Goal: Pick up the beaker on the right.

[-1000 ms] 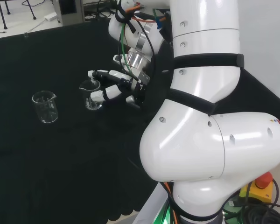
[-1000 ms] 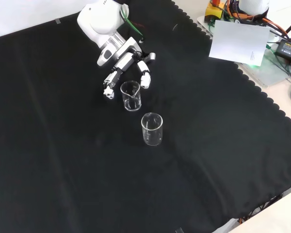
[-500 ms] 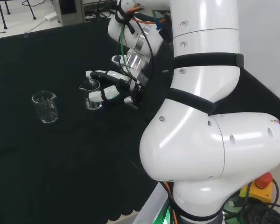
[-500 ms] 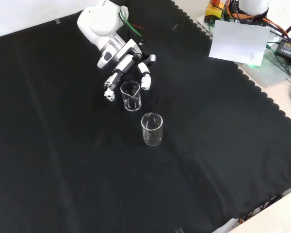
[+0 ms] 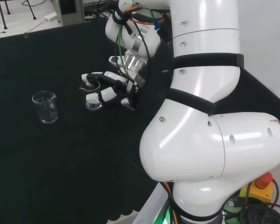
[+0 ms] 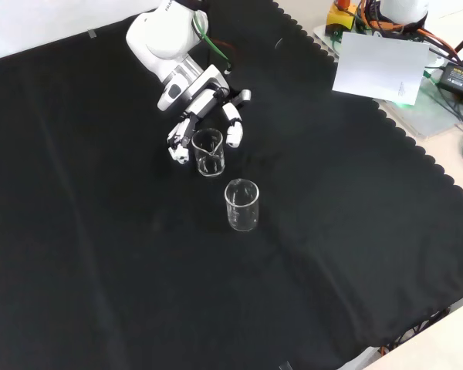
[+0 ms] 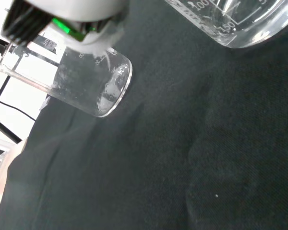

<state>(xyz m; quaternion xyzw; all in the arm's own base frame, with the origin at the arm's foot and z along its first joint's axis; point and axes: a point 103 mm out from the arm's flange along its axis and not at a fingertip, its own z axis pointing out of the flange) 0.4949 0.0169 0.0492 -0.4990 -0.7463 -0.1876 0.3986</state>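
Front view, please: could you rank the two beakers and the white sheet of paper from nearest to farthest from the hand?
1. The upper beaker, right between the fingers of the hand.
2. The lower beaker, standing free on the cloth below and to the right of the first.
3. The white sheet of paper, far off at the upper right, beyond the cloth's edge.

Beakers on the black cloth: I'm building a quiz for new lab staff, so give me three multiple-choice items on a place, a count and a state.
1. In the front view, where is the robot hand?
A. At the farther beaker
B. At the nearer beaker
C. Off the black cloth

2. How many beakers stand on the cloth?
A. One
B. Two
C. Four

3. Both beakers are:
A. Tipped over
B. Stacked
C. Upright

Answers: 1 A, fingers flank that beaker; 2 B, the head and front views each show two; 3 C, both openings face upward.
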